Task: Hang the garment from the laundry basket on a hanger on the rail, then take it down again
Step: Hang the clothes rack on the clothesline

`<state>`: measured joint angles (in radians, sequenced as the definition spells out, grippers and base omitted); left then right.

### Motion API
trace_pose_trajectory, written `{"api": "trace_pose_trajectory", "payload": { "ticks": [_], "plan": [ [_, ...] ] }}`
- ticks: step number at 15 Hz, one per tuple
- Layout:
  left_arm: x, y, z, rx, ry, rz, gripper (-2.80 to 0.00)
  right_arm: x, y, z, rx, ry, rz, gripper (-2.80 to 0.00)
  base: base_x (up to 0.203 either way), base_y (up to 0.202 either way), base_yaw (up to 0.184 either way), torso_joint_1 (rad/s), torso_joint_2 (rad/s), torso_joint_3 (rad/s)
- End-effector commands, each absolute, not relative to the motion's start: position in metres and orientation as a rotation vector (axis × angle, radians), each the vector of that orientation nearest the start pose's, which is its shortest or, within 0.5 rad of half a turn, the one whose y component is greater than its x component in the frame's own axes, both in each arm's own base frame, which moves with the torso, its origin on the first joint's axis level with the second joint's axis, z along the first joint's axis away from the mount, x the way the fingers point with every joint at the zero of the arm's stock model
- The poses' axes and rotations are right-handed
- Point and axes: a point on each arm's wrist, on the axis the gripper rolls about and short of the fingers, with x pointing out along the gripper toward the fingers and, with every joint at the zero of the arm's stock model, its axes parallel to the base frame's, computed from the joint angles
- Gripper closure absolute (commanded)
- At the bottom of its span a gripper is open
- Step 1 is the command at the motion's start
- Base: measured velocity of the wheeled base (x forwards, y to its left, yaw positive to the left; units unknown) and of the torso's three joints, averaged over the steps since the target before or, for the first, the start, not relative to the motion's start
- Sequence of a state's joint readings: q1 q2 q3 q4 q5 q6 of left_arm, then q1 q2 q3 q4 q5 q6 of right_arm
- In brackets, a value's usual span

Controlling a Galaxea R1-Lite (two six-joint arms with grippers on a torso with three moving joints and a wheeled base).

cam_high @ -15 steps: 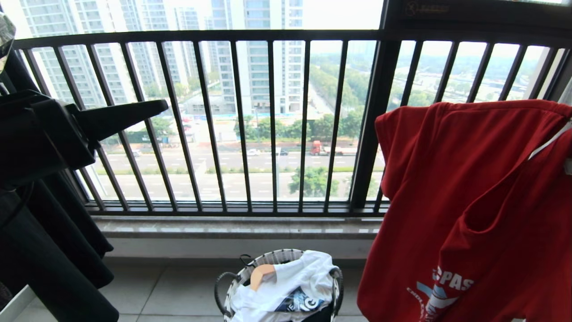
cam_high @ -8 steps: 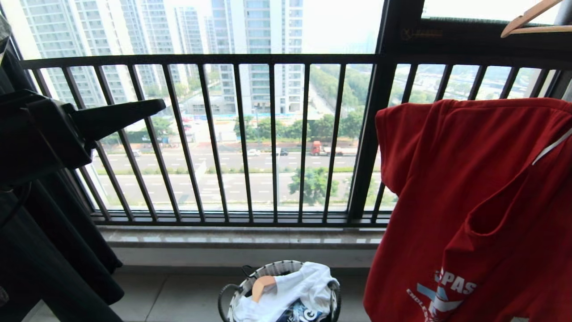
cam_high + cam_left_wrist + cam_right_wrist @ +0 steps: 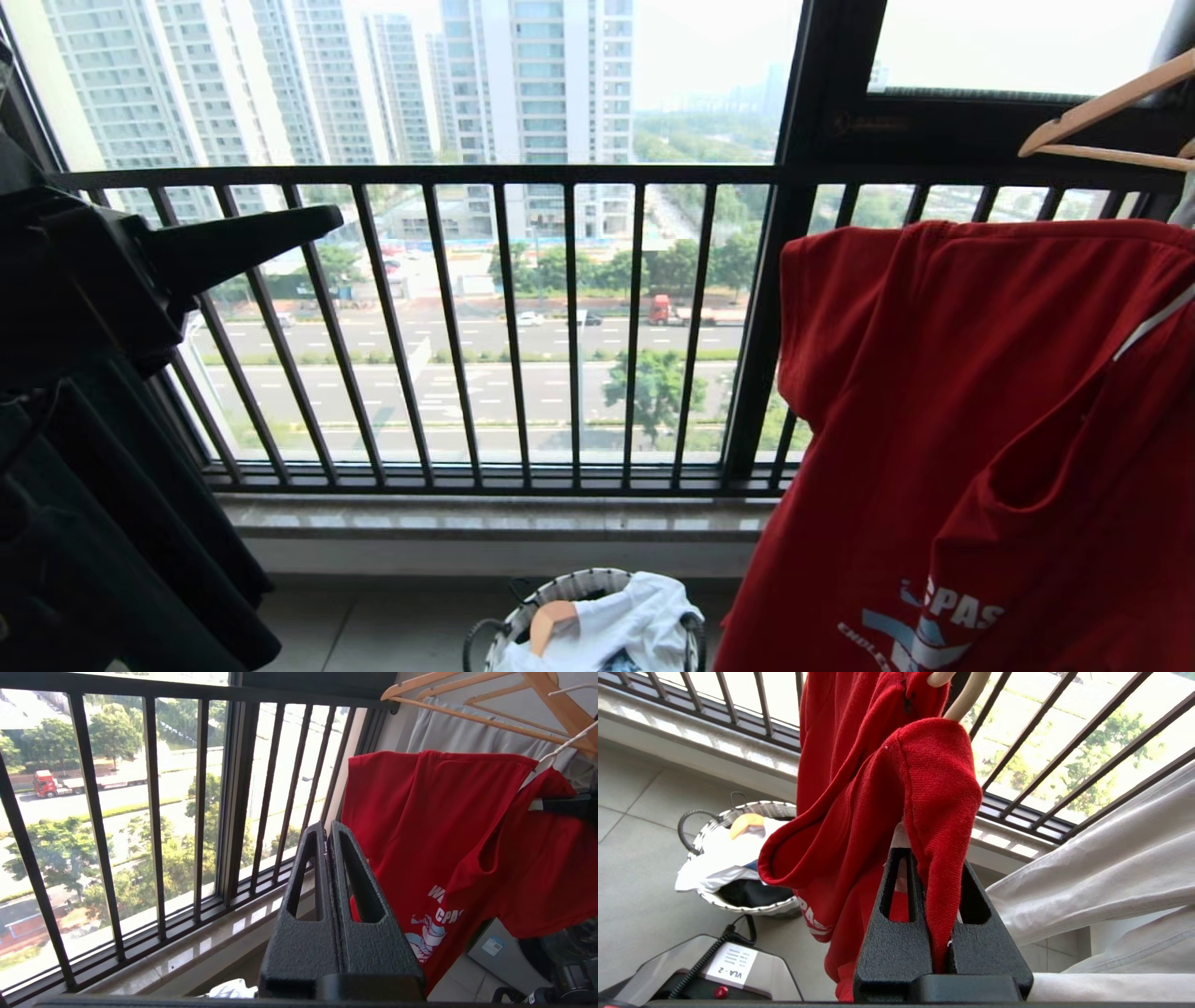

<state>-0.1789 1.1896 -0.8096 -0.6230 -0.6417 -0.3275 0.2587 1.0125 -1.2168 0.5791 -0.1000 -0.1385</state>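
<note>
Landmark: black barred window railing [image 3: 523, 317], slim dark metal uprights under one flat top bar, glossy stone sill below.

Garment [image 3: 980, 439]: bright red knit T-shirt, matte, softly creased, with white and light-blue lettering low on the chest. It hangs at the railing's right end, in front of the bars, held up off the floor. A thin white wire hanger [image 3: 558, 749] shows at its neck opening; its hook is not visible.

Right tool [image 3: 941, 858]: black, pebble-textured, triangular fingers with cut-out windows, pinching a fold of the red cloth between them.

Left tool [image 3: 327, 833]: same textured black fingers, pressed together with nothing between, level in front of the railing's left part, well apart from the garment.

Laundry basket [image 3: 560, 590]: round, woven, white rim, thin dark loop handles; on the tiled floor below the railing's middle, holding white cloth [image 3: 635, 621] and a light wooden hanger end [image 3: 551, 621].

Light wooden hangers [image 3: 1102, 121] sit above the railing's right end. Dark cloth [image 3: 112, 523] hangs at its left end.

Open room: the railing's middle span is unobstructed between the two tools; bare floor tiles lie left of the basket.
</note>
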Motion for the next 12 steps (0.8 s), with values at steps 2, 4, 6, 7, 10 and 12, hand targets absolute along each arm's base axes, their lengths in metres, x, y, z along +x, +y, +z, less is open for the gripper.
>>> {"api": "trace_pose_trajectory", "payload": {
  "ticks": [2,4,6,7,10,12],
  "plan": [
    [0.157,-0.043,0.31,-0.242,-0.128,-0.869,0.0,0.083,0.02,0.314,-0.209,0.387,0.186,0.0,0.0,0.0,0.0,0.234,-0.54,-0.307],
    [0.153,-0.043,0.309,-0.235,-0.126,-0.907,0.0,0.081,0.019,0.309,-0.21,0.397,0.187,0.0,0.0,0.0,0.0,0.24,-0.55,-0.31],
    [0.152,-0.043,0.31,-0.234,-0.128,-0.907,0.0,0.079,0.019,0.308,-0.209,0.394,0.187,0.0,0.0,0.0,0.0,0.256,-0.59,-0.319],
    [0.152,-0.043,0.31,-0.234,-0.129,-0.909,0.0,0.079,0.019,0.307,-0.209,0.395,0.187,0.0,0.0,0.0,0.0,0.276,-0.59,-0.325],
    [0.153,-0.044,0.309,-0.235,-0.124,-0.909,0.0,0.077,0.018,0.305,-0.209,0.398,0.188,0.0,0.0,0.0,0.0,0.275,-0.6,-0.334],
    [0.152,-0.043,0.309,-0.234,-0.127,-0.91,0.0,0.074,0.017,0.304,-0.209,0.395,0.188,0.0,0.0,0.0,0.0,0.212,-0.46,-0.247]
  ]
}}
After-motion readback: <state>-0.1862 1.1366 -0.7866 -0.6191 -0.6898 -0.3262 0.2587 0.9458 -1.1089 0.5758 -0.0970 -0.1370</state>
